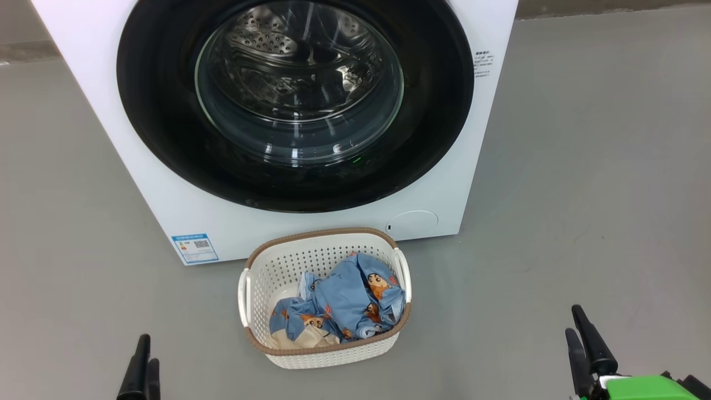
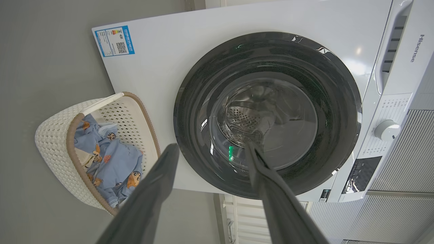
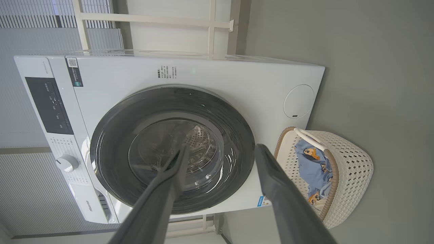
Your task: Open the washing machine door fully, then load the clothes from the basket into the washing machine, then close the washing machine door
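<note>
The big white box-shaped front-loading washing machine is standing on the grey floor. Its large round door with the wide glossy black rim and bulging clear glass centre is sitting shut against the front, so the perforated steel drum is showing through the glass.

The small cream-white perforated plastic basket with the brown woven-look rim is resting on the floor just in front of the machine, below the door and near the round flap. That spot is probably keeping the load within a short reach of the opening. The light blue clothes printed with orange-brown cartoon faces are lying crumpled inside the basket, heaped toward its near right side, with nothing hanging over the rim.

The left gripper is hovering with its two long dark fingers spread wide and gripping nothing. The right gripper is doing the same, jaws wide and empty. In the head view both are waiting low, one on either side of the basket and well apart from it and from the machine. Both wrist views are facing the door, which suggests the arms are being held ready for it rather than for the clothes. With the door closed, opening it is the step in hand and loading is not yet begun. Where the door's pull is sitting, I cannot tell.
</note>
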You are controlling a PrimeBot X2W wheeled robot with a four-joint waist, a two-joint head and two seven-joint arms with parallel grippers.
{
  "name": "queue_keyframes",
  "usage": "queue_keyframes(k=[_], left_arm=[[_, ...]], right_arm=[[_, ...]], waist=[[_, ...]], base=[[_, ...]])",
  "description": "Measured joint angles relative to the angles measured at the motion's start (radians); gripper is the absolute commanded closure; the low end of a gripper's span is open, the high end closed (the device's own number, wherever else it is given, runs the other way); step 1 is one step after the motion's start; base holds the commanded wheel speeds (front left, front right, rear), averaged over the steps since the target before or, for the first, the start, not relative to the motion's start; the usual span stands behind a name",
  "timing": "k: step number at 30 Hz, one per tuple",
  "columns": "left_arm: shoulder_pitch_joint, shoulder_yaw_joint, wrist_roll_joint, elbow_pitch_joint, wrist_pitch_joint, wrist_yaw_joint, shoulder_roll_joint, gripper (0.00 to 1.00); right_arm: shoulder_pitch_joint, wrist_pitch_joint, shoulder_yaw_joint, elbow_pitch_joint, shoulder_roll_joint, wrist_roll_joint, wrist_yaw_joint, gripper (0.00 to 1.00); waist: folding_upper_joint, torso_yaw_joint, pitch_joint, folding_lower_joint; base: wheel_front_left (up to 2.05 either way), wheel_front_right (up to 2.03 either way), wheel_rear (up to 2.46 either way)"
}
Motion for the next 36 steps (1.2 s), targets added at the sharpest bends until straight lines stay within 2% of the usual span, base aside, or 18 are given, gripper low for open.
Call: queue_keyframes(k=[8, 16, 27, 36], left_arm=[[-0.003, -0.021, 0.021, -0.008, -0.028, 0.000, 0.019, 0.00], [-0.020, -0.046, 0.077, -0.012, -0.050, 0.000, 0.044, 0.00], [-0.023, -0.063, 0.204, -0.014, -0.085, 0.000, 0.059, 0.00], [-0.024, -0.084, 0.338, -0.015, -0.112, 0.000, 0.079, 0.00]], right_arm=[[-0.026, -0.023, 0.024, 0.002, -0.009, -0.035, 0.000, 0.00], [-0.043, -0.045, 0.034, 0.007, -0.017, -0.135, 0.000, 0.00], [-0.075, -0.076, 0.055, 0.023, -0.024, -0.278, 0.000, 0.00], [-0.099, -0.103, 0.083, 0.048, -0.033, -0.445, 0.000, 0.00]], waist=[[0.0000, -0.001, 0.000, 0.0000], [0.0000, -0.003, 0.001, -0.0001], [0.0000, -0.004, 0.001, -0.0001], [0.0000, -0.006, 0.000, -0.0001]], base=[[0.00, 0.00, 0.00], [0.00, 0.00, 0.00], [0.00, 0.00, 0.00], [0.00, 0.00, 0.00]])
